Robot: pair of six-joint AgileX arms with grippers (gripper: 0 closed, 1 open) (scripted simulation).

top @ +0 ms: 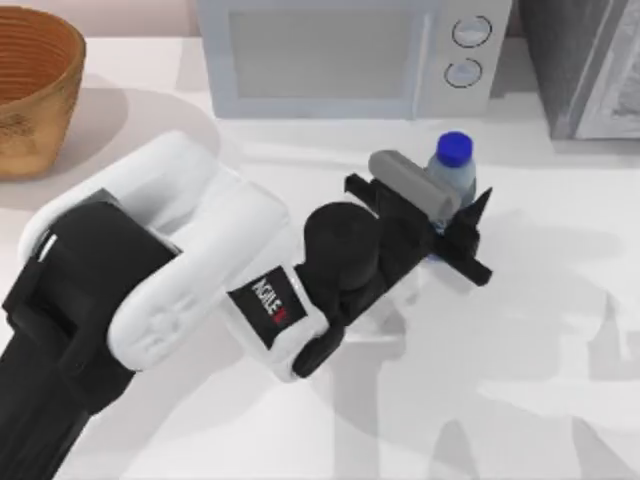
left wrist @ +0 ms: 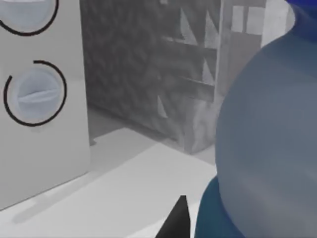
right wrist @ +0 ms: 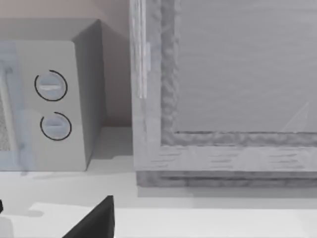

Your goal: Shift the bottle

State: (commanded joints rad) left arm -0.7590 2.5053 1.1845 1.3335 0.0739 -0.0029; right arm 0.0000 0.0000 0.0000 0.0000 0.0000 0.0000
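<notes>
The bottle (top: pixel 452 178) is small and clear, with a bright blue cap and a blue label, and stands upright in front of the microwave's right end. My left arm reaches across the table to it. My left gripper (top: pixel 478 236) is open, with its black fingers on either side of the bottle's lower body. In the left wrist view the bottle (left wrist: pixel 267 148) looms very close, and one dark fingertip (left wrist: pixel 178 219) stands just beside it with a narrow gap between them. My right gripper (right wrist: pixel 91 222) is parked off to the right, facing the grey cabinet.
A white microwave (top: pixel 350 55) with two round knobs stands at the back, just behind the bottle. A grey cabinet (top: pixel 585 65) fills the back right corner. A wicker basket (top: pixel 30 90) sits at the back left. Open tabletop (top: pixel 520 380) lies to the front right.
</notes>
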